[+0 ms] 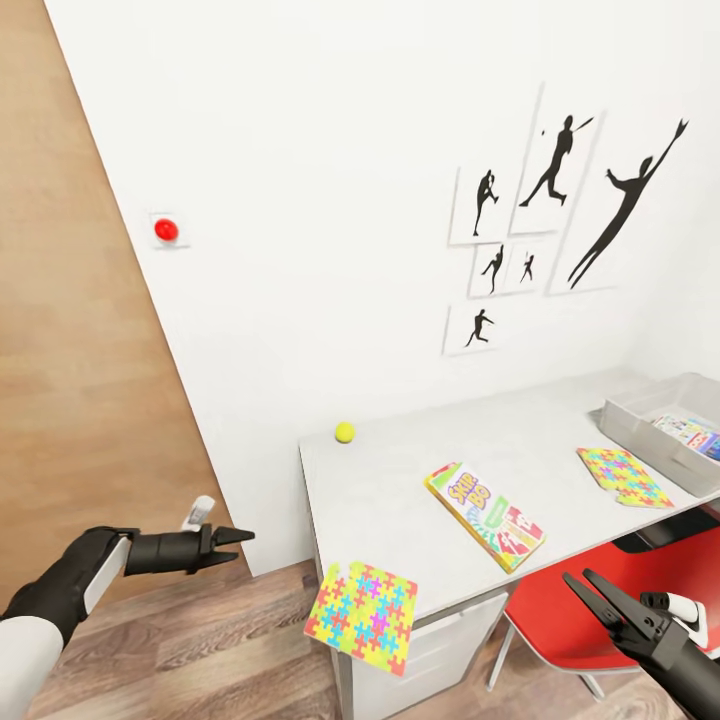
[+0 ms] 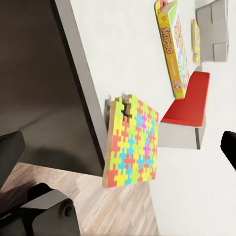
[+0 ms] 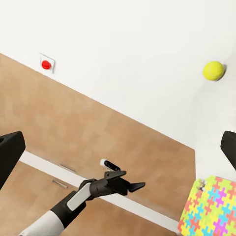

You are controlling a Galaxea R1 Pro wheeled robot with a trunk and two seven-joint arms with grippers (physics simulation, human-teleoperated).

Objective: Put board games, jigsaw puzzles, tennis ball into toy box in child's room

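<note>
On the grey table [image 1: 400, 470] lie a yellow tennis ball [image 1: 345, 431] near the wall, a Skip-Bo board game [image 1: 485, 502] in the middle and a colourful jigsaw puzzle [image 1: 625, 475] to the right. A second jigsaw puzzle [image 1: 362, 604] overhangs the table's front left corner, tilted; it also shows in the left wrist view [image 2: 132, 142]. The grey toy box [image 1: 640, 425] at the far right holds a colourful box [image 1: 690, 432]. My left gripper [image 1: 235, 540] hangs open left of the table, apart from the puzzle. My right gripper [image 1: 590, 590] is open below the table's front edge, empty.
A red chair [image 1: 590, 610] stands under the table in front of my right gripper. White drawers [image 1: 430, 650] sit below the tabletop. A wooden wall panel [image 1: 80, 350] is at the left, and a red button [image 1: 166, 230] and framed silhouettes [image 1: 560, 200] are on the white wall.
</note>
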